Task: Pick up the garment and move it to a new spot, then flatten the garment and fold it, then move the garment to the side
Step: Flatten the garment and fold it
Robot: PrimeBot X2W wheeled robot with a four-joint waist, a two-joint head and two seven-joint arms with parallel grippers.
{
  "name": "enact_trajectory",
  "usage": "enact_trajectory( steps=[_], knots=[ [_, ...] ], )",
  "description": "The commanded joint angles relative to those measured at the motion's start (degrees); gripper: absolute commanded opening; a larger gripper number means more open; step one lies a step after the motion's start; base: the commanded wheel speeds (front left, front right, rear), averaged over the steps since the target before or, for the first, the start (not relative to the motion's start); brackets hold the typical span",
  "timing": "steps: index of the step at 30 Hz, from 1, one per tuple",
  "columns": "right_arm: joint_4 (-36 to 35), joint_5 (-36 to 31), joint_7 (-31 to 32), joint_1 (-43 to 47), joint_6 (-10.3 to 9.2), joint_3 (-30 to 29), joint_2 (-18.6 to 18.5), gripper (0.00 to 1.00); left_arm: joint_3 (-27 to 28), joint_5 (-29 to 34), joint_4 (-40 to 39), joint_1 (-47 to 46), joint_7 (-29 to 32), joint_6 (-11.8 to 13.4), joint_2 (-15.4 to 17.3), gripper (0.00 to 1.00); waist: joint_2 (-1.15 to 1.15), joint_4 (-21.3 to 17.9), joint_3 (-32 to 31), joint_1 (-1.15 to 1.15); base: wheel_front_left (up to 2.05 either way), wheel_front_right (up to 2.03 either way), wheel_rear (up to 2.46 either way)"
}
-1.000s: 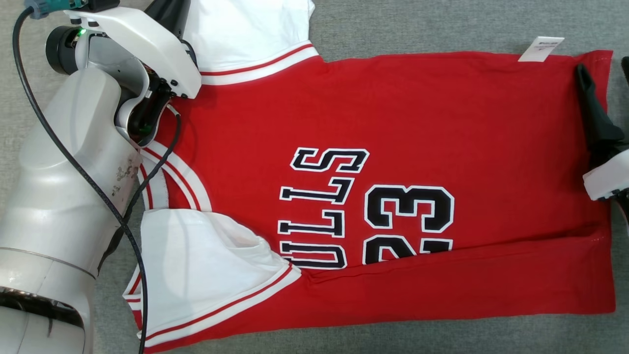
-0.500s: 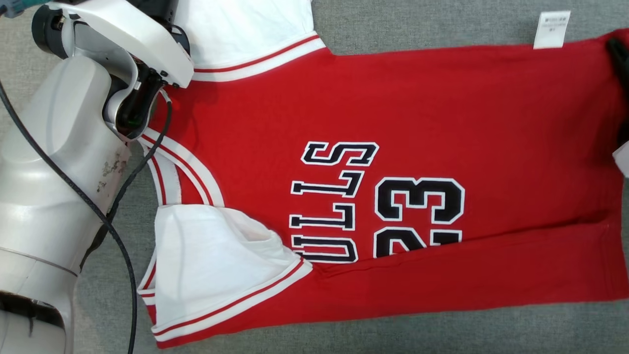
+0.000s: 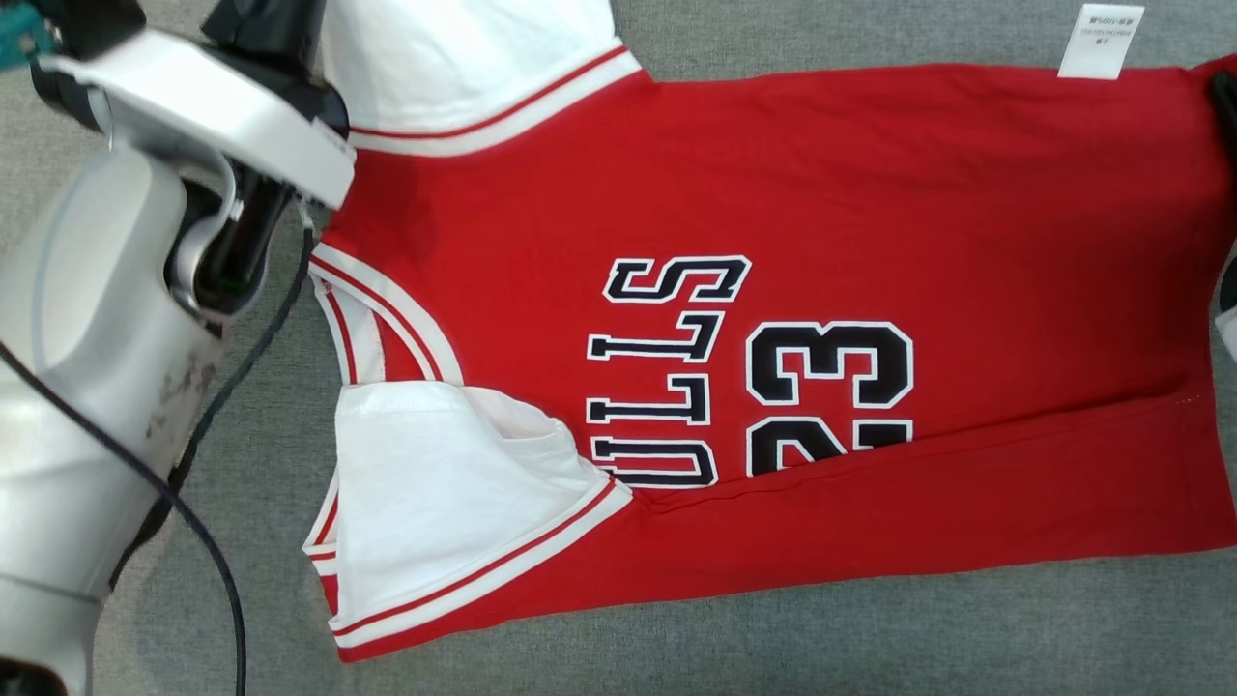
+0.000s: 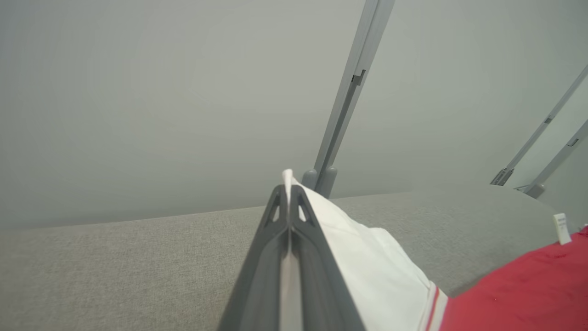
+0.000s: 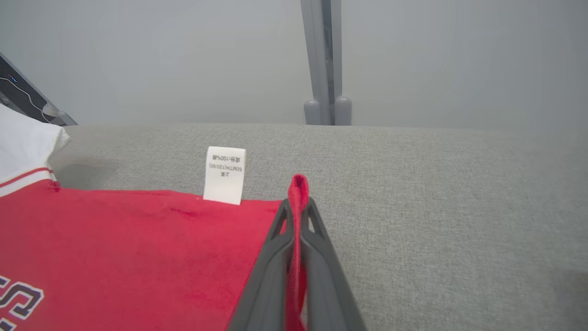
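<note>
A grey fabric-covered tabletop (image 3: 870,638) carries the red basketball jersey with white sleeves (image 3: 870,193), spread across the frame's centre. At upper left the left hand (image 4: 288,202) is clenched on a white sleeve. At the right edge the right hand (image 5: 298,207) pinches the red hem beside a small white label (image 3: 1100,41).
</note>
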Motion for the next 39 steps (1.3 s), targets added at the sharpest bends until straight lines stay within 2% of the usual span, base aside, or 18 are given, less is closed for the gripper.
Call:
enact_trajectory(
  steps=[1,5,6,7,15,21,26,33,34,35,36,37,39],
  knots=[
    [-1.71,1.41,-0.55,2.27,-0.02,-0.63,0.24,0.00,0.62,0.03,-3.54,3.20,-0.89,0.65,1.56,0.00,0.00,-0.10,-0.91,0.00,0.00,0.00,0.00],
    [-4.69,4.30,-0.42,6.51,-0.02,-1.05,1.42,0.00,1.35,-0.04,-12.28,10.00,-1.61,2.93,4.21,0.00,0.00,-0.23,-2.33,0.00,0.00,0.00,0.00],
    [-4.69,4.30,-0.42,6.51,-0.02,-1.05,1.42,0.00,1.35,-0.04,-12.28,10.00,-1.61,2.93,4.21,0.00,0.00,-0.23,-2.33,0.00,0.00,0.00,0.00],
    [-6.64,5.10,-0.60,8.55,-0.02,-1.36,1.50,0.00,1.83,-0.21,-17.54,13.62,-1.72,4.54,5.89,0.00,0.00,-0.22,-2.90,0.00,0.00,0.00,0.00],
    [-10.25,4.89,-1.41,14.06,-0.02,-3.73,2.07,0.00,4.36,-1.08,-38.44,26.37,-0.93,11.63,14.05,0.00,0.00,-0.43,-5.19,0.00,0.00,0.00,0.00],
    [-8.94,6.62,-4.10,18.16,-0.02,-4.49,4.78,0.00,5.32,-3.84,-48.83,36.71,-0.74,16.08,17.51,0.00,0.00,-0.80,-6.97,0.00,0.00,0.00,0.00],
    [-5.95,8.10,-8.41,21.59,-0.02,-4.49,7.08,0.00,5.43,-6.88,-52.38,45.24,-1.39,18.24,17.75,0.00,0.00,-0.85,-8.13,0.00,0.00,0.00,0.00],
    [-1.48,8.32,-14.08,24.57,-0.02,-1.88,8.26,0.00,4.32,-10.72,-51.00,52.53,-1.60,18.02,16.48,0.00,0.00,-0.99,-8.95,0.00,0.00,0.00,0.00],
    [-0.68,8.24,-14.88,24.90,-0.02,-1.26,8.27,0.10,4.05,-11.17,-50.33,53.21,-1.55,17.82,16.12,0.00,0.00,-1.05,-9.07,0.00,0.00,0.00,0.00],
    [0.22,8.10,-15.56,25.16,-0.02,-0.63,8.20,0.32,3.85,-11.73,-49.67,53.88,-1.51,17.74,15.71,0.00,0.00,-1.11,-9.16,0.00,0.00,0.00,0.00],
    [1.10,8.04,-16.30,25.15,-0.02,-0.28,8.21,0.49,3.53,-12.36,-48.97,54.37,-1.40,17.53,15.31,0.00,0.00,-1.16,-9.27,0.00,0.00,0.00,0.00],
    [1.84,8.08,-16.98,25.20,-0.02,0.19,8.30,1.00,3.30,-12.80,-48.14,54.77,-1.28,17.47,15.05,0.00,0.00,-1.15,-9.40,0.00,0.00,0.00,0.00],
    [2.82,8.30,-18.33,25.51,-0.02,1.24,8.60,1.00,2.84,-13.60,-46.50,55.33,-1.16,17.00,14.51,0.00,0.00,-1.09,-9.69,0.00,0.00,0.00,0.00]
  ],
)
